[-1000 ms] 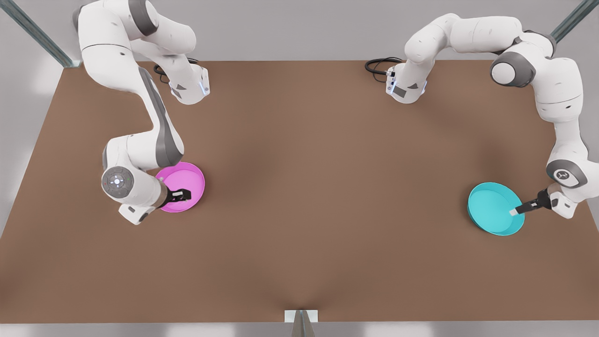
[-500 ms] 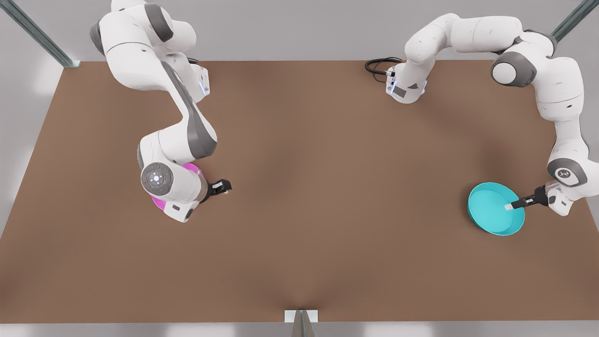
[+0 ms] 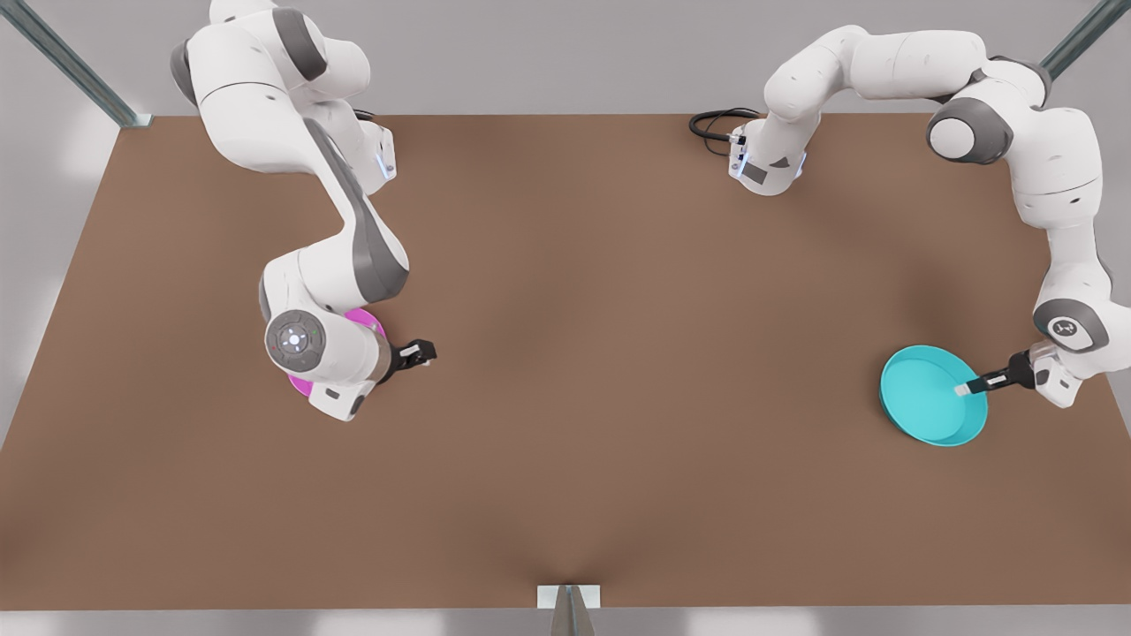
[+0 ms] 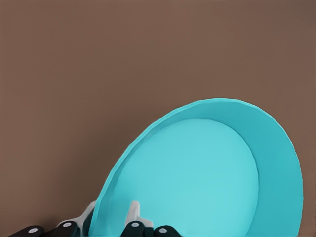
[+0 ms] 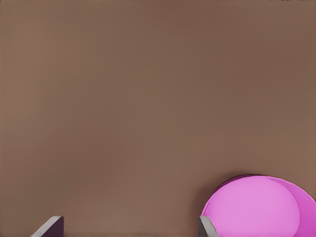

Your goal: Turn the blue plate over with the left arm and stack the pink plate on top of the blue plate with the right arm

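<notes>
**Left end effector grips the cyan plate's rim; right end effector open beside the pink plate**

Start at your left end effector [image 3: 965, 388], on the front view's right. Its two black fingers are clamped across the rim of the round, shallow turquoise-cyan plastic plate [image 3: 923, 393]: in the left wrist view one pale fingertip [image 4: 133, 212] presses the inside of the wall and the other sits outside it, with the left end effector [image 4: 111, 217] pinching the rim between them. The blue plate [image 4: 197, 173] lies flat on the table, its hollow side facing up towards the camera. It sits near the right edge of the brown table [image 3: 618, 353] as the front view shows it, open side still up. The left arm [image 3: 1051, 177] reaches out from its base at the table's far side and bends down to the plate.

Now your right end effector [image 3: 422, 353], on the front view's left. Its fingers stand apart and hold nothing; in the right wrist view you see two grey fingertips [image 5: 49, 226] spread wide over bare table. It hangs just beside the round, shallow magenta-pink plastic plate [image 3: 362, 320], on the side towards the table's middle. The pink plate [image 5: 259, 207] lies flat on the table, hollow side up, and the wrist of the right arm [image 3: 300, 340] covers most of it in the front view. The two plates are well apart, at opposite sides of the table.
</notes>
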